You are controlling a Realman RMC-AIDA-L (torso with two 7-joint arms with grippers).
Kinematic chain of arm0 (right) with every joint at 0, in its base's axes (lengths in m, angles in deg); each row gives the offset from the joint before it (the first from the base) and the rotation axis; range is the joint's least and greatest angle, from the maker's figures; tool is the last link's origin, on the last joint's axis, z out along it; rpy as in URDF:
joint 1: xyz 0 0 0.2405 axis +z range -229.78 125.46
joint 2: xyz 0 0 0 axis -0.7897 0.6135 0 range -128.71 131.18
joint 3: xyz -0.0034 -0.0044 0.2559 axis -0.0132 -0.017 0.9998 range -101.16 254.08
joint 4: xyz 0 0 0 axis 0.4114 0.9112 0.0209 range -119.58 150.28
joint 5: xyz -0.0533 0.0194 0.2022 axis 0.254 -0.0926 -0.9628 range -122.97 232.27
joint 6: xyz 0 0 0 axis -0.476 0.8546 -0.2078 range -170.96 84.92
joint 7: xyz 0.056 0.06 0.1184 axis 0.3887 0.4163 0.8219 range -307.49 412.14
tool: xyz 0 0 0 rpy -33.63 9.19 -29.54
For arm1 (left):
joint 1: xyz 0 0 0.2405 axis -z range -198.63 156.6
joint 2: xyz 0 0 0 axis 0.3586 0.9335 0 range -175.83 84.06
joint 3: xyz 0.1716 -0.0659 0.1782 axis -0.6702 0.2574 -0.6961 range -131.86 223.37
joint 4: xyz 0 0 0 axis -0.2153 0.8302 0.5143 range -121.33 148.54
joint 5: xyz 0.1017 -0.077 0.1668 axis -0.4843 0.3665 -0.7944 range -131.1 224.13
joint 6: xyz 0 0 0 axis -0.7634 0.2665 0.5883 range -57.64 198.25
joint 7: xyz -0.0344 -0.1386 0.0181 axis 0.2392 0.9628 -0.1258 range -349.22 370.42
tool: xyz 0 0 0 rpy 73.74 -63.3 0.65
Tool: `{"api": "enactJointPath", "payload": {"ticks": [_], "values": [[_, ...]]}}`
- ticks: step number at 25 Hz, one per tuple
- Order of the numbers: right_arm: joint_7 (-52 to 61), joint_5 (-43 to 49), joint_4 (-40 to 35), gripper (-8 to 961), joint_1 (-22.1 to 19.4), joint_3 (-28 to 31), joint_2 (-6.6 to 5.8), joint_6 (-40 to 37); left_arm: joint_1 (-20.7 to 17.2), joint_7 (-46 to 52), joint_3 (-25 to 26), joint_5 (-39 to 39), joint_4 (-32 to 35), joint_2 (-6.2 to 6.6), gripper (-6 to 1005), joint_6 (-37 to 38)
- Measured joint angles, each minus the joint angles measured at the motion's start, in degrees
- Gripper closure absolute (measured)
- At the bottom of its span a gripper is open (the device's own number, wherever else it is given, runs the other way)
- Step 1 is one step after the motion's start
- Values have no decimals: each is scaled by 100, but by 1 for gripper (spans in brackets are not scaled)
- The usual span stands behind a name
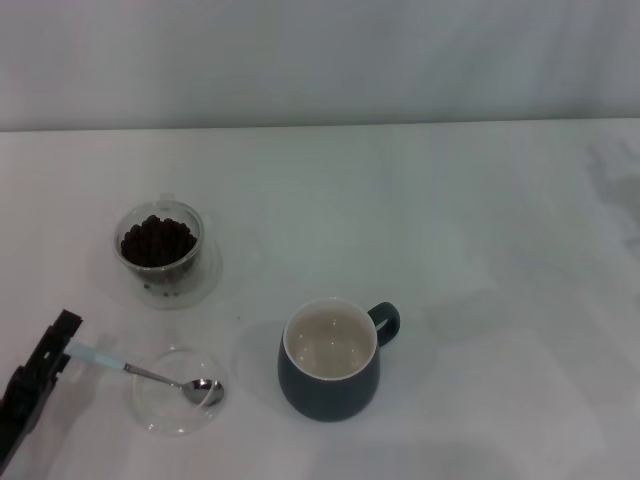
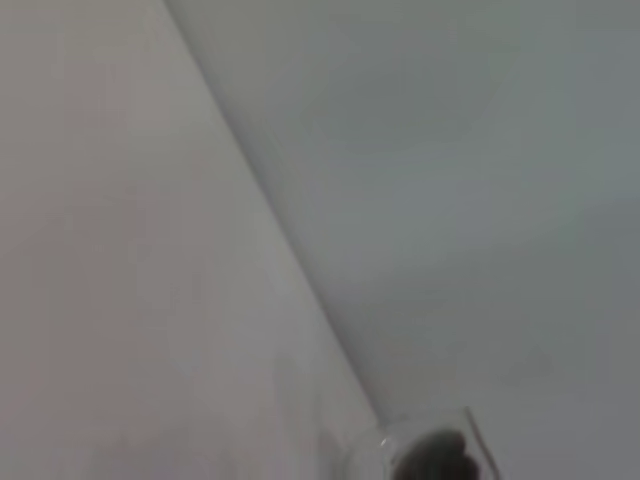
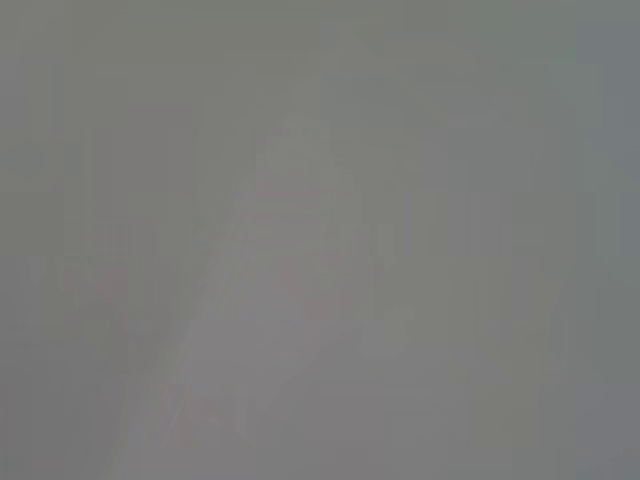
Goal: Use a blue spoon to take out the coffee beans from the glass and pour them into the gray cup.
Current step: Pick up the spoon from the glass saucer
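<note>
1. Broadly, the white surface fills the head view and carries four things, all left of centre or near it.
2. Largest is the gray cup, at about six o'clock from the middle of the surface, its loop handle pointing to two o'clock and its cream inside showing no beans.
3. Next comes the glass at roughly nine o'clock, standing upright with the coffee beans heaped inside; the left wrist view catches only its rim and a dark patch of beans at the picture's edge.
4. A flat clear dish lies at seven o'clock, well apart from the glass and near the cup.
5. The blue spoon lies with its metal bowl resting in that dish and its pale handle running out toward ten o'clock, so its long axis points from the dish straight at the left gripper.
6. That left gripper sits at eight o'clock at the end of the handle; its jaws seem to be at the handle tip, but I cannot tell whether they are clenched or released.
7. Judging by this, the left arm is the nearer one and the grasp comes first; the glass then lies between one and two o'clock from the jaws.
8. The right gripper is out of sight, and its wrist view shows nothing.
9. No brand, label or writing can be read anywhere.
</note>
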Motion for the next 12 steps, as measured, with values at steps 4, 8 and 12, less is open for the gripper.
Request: {"api": "enactJointPath", "payload": {"ticks": [4,8,12], "values": [[-2,-4,-2,508,-27,5,43,-20,48,90,-29,-137,66,3,123,-193],[-4,-6,-2,508,-40,10,68,-23,177,173,-78,-385,129,3,123,-319],[-6,-9,-3,507,-79,10,79,-25,303,185,-93,-604,151,4,124,-357]]}}
